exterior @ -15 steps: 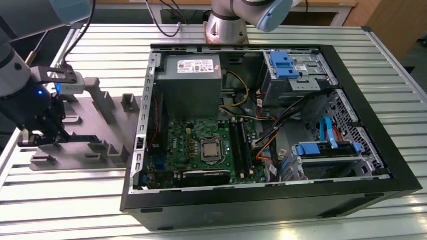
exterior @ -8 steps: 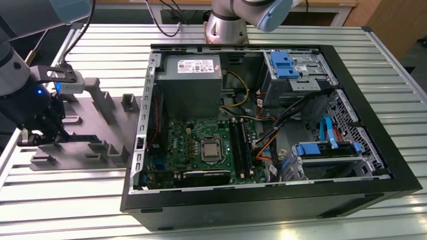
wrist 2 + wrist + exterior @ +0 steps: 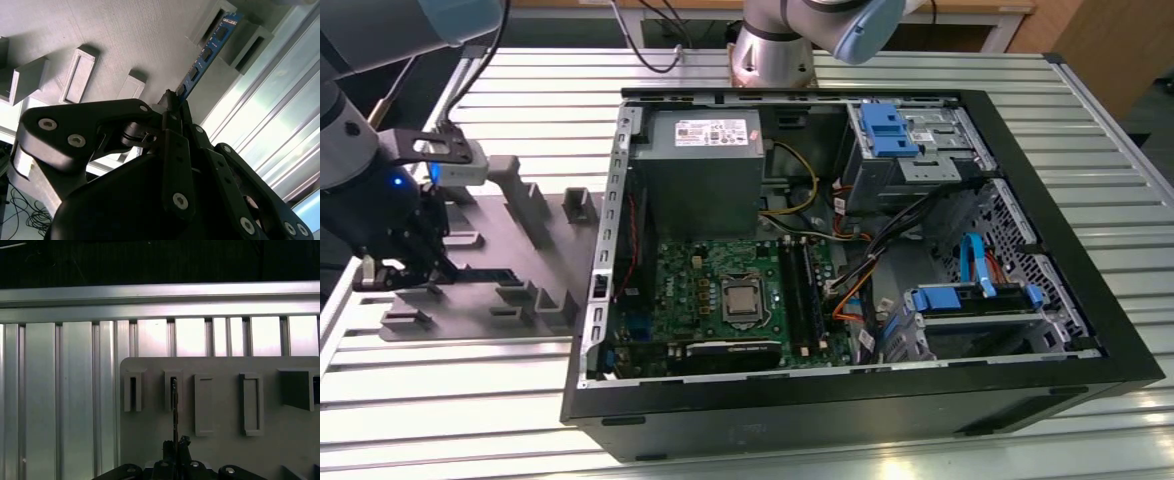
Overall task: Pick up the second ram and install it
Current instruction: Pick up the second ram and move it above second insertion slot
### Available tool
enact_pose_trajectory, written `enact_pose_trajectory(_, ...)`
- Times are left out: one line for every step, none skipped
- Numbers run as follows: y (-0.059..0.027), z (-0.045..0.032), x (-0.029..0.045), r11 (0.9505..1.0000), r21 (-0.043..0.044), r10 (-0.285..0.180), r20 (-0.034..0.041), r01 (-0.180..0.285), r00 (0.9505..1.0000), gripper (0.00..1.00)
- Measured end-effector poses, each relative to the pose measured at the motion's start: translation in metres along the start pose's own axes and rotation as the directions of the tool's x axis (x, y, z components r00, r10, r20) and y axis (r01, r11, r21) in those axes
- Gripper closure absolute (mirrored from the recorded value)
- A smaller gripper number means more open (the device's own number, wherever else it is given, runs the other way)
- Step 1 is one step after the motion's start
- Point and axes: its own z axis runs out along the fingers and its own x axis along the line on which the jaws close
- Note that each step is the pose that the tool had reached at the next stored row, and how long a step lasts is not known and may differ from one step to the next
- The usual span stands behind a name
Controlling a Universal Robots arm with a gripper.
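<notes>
At the exterior view's left, we see the robot arm (image 3: 354, 150) reaching down with its pincer (image 3: 398, 268) over a grey fixture plate (image 3: 470, 256) that lies on a slatted aluminium counter (image 3: 454, 385).

In the second wrist view, the pincer (image 3: 172, 102) is closed on the second ram (image 3: 207, 55), a thin blue stick with dark chips. It is gripped at one end. The rest of the stick runs straight out beyond the fingertips.

In the first wrist view we see the stick (image 3: 174, 407) edge-on, as a thin dark line. Its far end meets the slot of one raised block (image 3: 169, 390) on the plate. We cannot tell whether that end sits inside the slot or just clear of it. More grey blocks stand on either side of it, with narrow strips of bare plate (image 3: 225, 450) between them.

Beyond the pincer's tips the plate ends in a straight edge. Past that edge lies open slatted counter (image 3: 60, 390), bounded by a long metal rail (image 3: 160, 292).

To the exterior view's right of the pincer, well apart from it, an opened computer case (image 3: 1107, 330) lies on its side. Its near wall stands just past the plate's edge. Inside the case are the green board (image 3: 700, 265) and its long black sockets (image 3: 797, 285), with loose cables near them.
</notes>
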Motion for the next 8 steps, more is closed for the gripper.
enact_pose_trajectory(0.0, -0.0002, 0.0, 1.0, 0.0001, 0.0, 0.0, 0.0, 1.0, 0.86)
enact_pose_trajectory(0.0, -0.0005, 0.0, 1.0, 0.0, 0.0, 0.0, 0.0, 1.0, 0.86)
enact_pose_trajectory(0.0, -0.0008, 0.0, 1.0, -0.0001, 0.0, -0.0001, 0.0, 1.0, 0.86)
enact_pose_trajectory(0.0, -0.001, 0.0, 1.0, -0.0001, 0.0, 0.0, 0.0, 1.0, 0.86)
enact_pose_trajectory(0.0, -0.0012, 0.0, 1.0, 0.0, 0.0, 0.0, 0.0, 1.0, 0.86)
enact_pose_trajectory(0.0, -0.0015, 0.0, 1.0, 0.0, 0.0, 0.0, 0.0, 1.0, 0.86)
enact_pose_trajectory(0.0, -0.0017, 0.0, 1.0, 0.0, 0.0, 0.0, 0.0, 1.0, 0.86)
enact_pose_trajectory(0.0, -0.0019, 0.0, 1.0, 0.0, 0.0, 0.0, 0.0, 1.0, 0.86)
